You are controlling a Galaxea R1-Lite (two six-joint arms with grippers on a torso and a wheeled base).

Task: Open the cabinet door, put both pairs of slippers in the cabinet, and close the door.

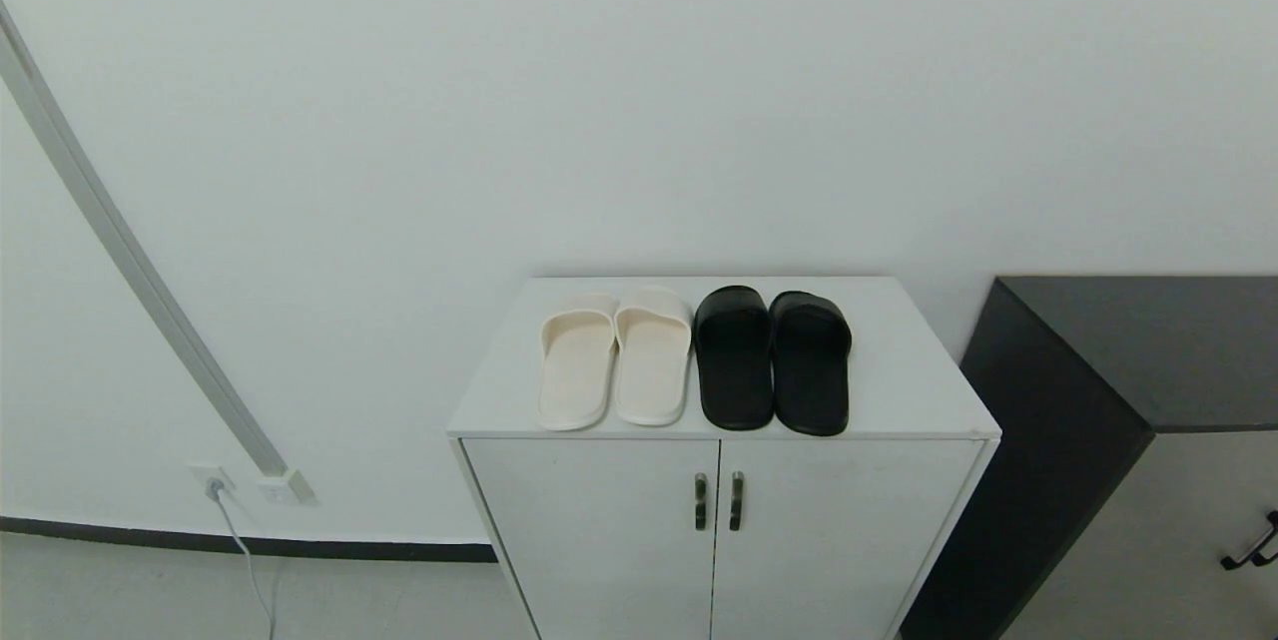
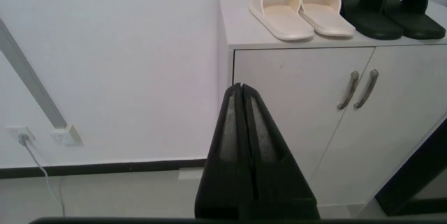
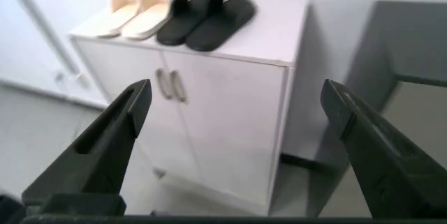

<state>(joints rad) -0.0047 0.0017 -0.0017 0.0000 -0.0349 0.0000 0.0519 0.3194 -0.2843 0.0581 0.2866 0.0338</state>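
A white two-door cabinet (image 1: 599, 540) stands against the wall with both doors shut and two dark handles (image 1: 717, 501) at the middle seam. On its top lie a cream pair of slippers (image 1: 614, 358) on the left and a black pair of slippers (image 1: 774, 360) on the right, side by side. My left gripper (image 2: 241, 95) is shut, low and to the left of the cabinet (image 2: 300, 105), well short of it. My right gripper (image 3: 237, 123) is open wide, held back in front of the cabinet (image 3: 230, 112), with the handles (image 3: 170, 86) between its fingers in view.
A dark grey cabinet (image 1: 1098, 400) stands close on the right of the white one, with a black handle (image 1: 1253, 545) on its front. A slanted grey conduit (image 1: 120, 241) runs down the wall to sockets (image 1: 250, 485) at the left, with a cable hanging to the floor.
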